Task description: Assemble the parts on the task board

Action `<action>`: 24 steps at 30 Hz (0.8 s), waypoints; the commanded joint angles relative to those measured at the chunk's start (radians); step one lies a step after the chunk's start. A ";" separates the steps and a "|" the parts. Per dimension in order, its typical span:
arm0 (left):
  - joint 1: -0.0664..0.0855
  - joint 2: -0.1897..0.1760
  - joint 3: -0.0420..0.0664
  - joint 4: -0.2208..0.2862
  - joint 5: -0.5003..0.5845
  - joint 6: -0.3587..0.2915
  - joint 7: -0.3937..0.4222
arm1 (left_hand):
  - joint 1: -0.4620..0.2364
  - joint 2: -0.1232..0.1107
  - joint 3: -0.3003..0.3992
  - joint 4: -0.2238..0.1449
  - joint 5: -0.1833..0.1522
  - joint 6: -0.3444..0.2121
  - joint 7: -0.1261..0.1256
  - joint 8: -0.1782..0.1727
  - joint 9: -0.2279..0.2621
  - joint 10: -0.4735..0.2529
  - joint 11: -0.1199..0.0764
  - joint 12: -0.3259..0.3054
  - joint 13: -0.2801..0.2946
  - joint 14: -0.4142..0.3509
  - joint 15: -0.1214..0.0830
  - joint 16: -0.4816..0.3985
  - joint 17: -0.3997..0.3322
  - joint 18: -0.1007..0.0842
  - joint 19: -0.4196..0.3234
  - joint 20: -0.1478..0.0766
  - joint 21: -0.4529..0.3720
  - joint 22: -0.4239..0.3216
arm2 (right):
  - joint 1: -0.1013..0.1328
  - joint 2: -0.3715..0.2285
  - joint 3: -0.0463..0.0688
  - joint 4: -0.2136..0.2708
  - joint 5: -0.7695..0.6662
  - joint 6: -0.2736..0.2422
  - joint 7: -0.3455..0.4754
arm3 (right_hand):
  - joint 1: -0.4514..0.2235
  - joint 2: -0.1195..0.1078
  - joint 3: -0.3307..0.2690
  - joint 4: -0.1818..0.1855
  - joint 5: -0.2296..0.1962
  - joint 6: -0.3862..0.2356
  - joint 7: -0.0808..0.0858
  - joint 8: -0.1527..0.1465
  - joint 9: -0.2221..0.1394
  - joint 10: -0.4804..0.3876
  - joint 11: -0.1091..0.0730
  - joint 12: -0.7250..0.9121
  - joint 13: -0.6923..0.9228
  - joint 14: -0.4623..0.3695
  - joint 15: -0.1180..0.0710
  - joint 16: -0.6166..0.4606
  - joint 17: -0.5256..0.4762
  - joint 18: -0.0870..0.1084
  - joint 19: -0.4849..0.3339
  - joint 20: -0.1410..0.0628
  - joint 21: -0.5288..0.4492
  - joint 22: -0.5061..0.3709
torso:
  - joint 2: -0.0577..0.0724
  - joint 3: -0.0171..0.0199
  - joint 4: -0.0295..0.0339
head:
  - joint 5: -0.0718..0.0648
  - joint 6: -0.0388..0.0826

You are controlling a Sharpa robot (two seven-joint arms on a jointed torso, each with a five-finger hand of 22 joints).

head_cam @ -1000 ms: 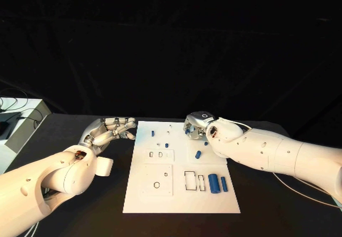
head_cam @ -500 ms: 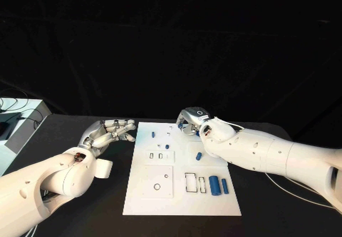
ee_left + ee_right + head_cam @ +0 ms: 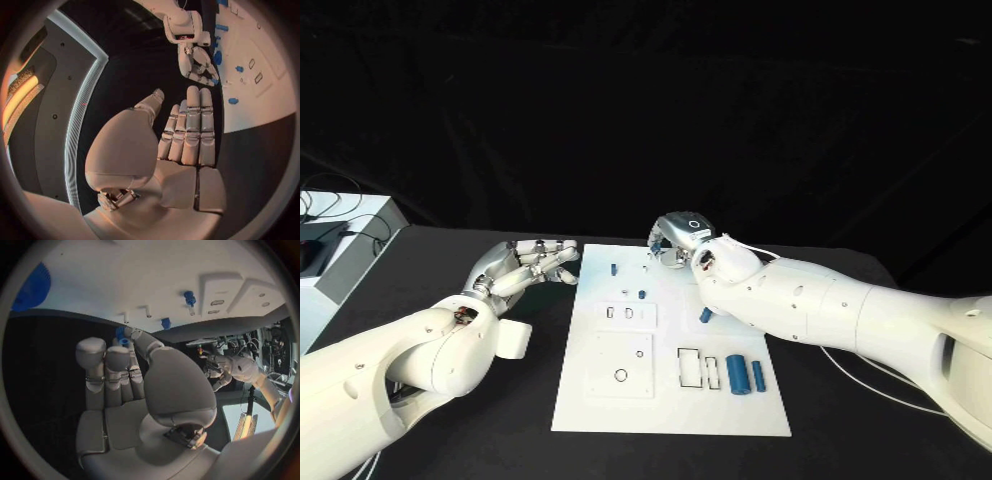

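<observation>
Your right hand [image 3: 678,238] is over the far edge of the task board [image 3: 668,400]; your left hand [image 3: 524,265] waits just off the board's side.

Look at the right wrist view: your right hand [image 3: 125,385] pinches a small blue part [image 3: 120,335] at its fingertips, thumb curved in toward it, the other fingers curled and close together. From the head view you see the same hand bent down over the board's far edge, the part itself mostly hidden. Your left hand holds nothing; in the left wrist view its fingers [image 3: 194,125] lie straight and side by side with the thumb set apart. Nearer you than the right hand, under its forearm, two blue cylinders [image 3: 746,375] lie side by side on the board, beside a rectangular slot [image 3: 687,367]. A small blue peg [image 3: 616,268] sits between the two hands.
</observation>
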 commanded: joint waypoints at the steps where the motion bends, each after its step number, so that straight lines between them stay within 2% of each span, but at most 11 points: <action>1: 0.000 0.001 0.002 0.006 -0.007 0.018 0.003 | 0.002 0.007 -0.003 -0.001 -0.002 -0.004 0.000 0.003 0.000 -0.005 0.000 0.004 0.001 -0.005 0.001 0.004 -0.001 0.007 -0.003 0.003 0.004 -0.001 | -0.001 0.008 0.001 -0.013 -0.006 -0.008 0.002 | 0.013 0.021 0.002 -0.002 0.000 0.006 0.000 0.003 0.000 0.060 -0.026 0.006 0.003 0.000 -0.008 0.003 0.001 0.020 0.015 -0.001 -0.003 0.001 | 0.001 -0.0050 0.0053 | -0.004 -0.002; 2: 0.000 0.001 0.002 0.007 -0.008 0.018 0.003 | 0.002 0.007 -0.003 -0.001 -0.002 -0.004 0.000 0.003 0.000 -0.005 0.000 0.004 0.001 -0.005 0.001 0.004 -0.001 0.007 -0.003 0.003 0.004 -0.001 | -0.001 0.011 0.001 -0.017 -0.006 -0.007 0.003 | 0.013 0.019 0.000 -0.001 0.000 0.005 0.000 0.002 -0.001 0.059 -0.025 0.006 0.003 0.001 -0.008 0.001 0.003 0.021 0.026 -0.001 -0.036 0.034 | 0.001 -0.0064 0.0056 | -0.005 -0.002; 7: 0.000 0.000 0.005 0.012 -0.010 0.017 0.003 | 0.003 0.008 -0.004 -0.001 -0.002 -0.002 -0.001 0.003 0.000 -0.004 -0.001 0.005 0.001 -0.005 0.001 0.004 -0.001 0.007 -0.003 0.003 0.004 -0.002 | -0.002 0.021 0.000 -0.028 -0.004 -0.002 0.006 | 0.013 0.019 0.000 -0.001 0.000 0.005 0.000 0.002 -0.001 0.059 -0.025 0.006 0.003 0.001 -0.008 0.001 0.003 0.021 0.026 -0.001 -0.036 0.034 | 0.004 -0.0094 0.0085 | -0.006 -0.004; 12: 0.000 0.000 0.007 0.014 -0.010 0.018 0.002 | 0.003 0.008 -0.004 -0.001 -0.002 -0.002 -0.001 0.003 0.000 -0.004 -0.001 0.005 0.001 -0.005 0.001 0.004 -0.001 0.007 -0.003 0.003 0.004 -0.002 | -0.003 0.025 0.000 -0.033 0.002 0.012 0.011 | 0.013 0.019 0.000 -0.001 0.000 0.005 0.000 0.002 -0.001 0.059 -0.025 0.006 0.003 0.001 -0.008 0.001 0.003 0.021 0.026 -0.001 -0.036 0.034 | 0.005 -0.0106 0.0103 | -0.008 -0.003; 13: 0.000 0.000 0.008 0.014 -0.010 0.018 0.002 | 0.003 0.008 -0.004 -0.001 -0.002 -0.002 -0.001 0.003 0.000 -0.004 -0.001 0.005 0.001 -0.005 0.001 0.004 -0.001 0.007 -0.003 0.003 0.004 -0.002 | -0.003 0.026 0.000 -0.035 0.003 0.015 0.013 | 0.013 0.019 -0.002 0.000 0.000 0.005 0.000 0.002 -0.003 0.057 -0.025 0.006 0.003 0.000 -0.007 -0.001 0.004 0.020 0.038 -0.001 -0.075 0.075 | 0.005 -0.0107 0.0100 | -0.008 -0.003; 21: 0.000 -0.002 0.010 0.015 -0.011 0.016 0.001 | 0.003 0.008 -0.004 -0.001 -0.002 -0.002 -0.001 0.003 0.000 -0.004 -0.001 0.005 0.001 -0.005 0.001 0.004 -0.001 0.007 -0.003 0.003 0.004 -0.002 | -0.003 0.029 0.000 -0.043 0.009 0.035 0.018 | 0.014 0.020 -0.004 0.000 0.003 0.005 0.000 0.004 -0.003 0.057 -0.025 0.006 0.003 0.001 -0.008 -0.001 0.004 0.020 0.044 -0.001 -0.089 0.089 | 0.008 -0.0113 0.0086 | -0.006 -0.001; 24: 0.000 -0.001 0.010 0.015 -0.011 0.017 0.000 | 0.004 0.008 -0.005 -0.001 -0.002 -0.004 -0.001 0.003 0.000 -0.006 0.000 0.004 0.001 -0.005 0.001 0.004 -0.003 0.007 -0.003 0.003 0.005 -0.005 | -0.003 0.029 0.000 -0.044 0.007 0.043 0.017 | 0.014 0.020 -0.004 0.000 0.003 0.005 0.000 0.004 -0.003 0.057 -0.025 0.006 0.003 0.001 -0.008 -0.001 0.004 0.020 0.044 -0.001 -0.089 0.089 | 0.008 -0.0120 0.0112 | -0.008 -0.002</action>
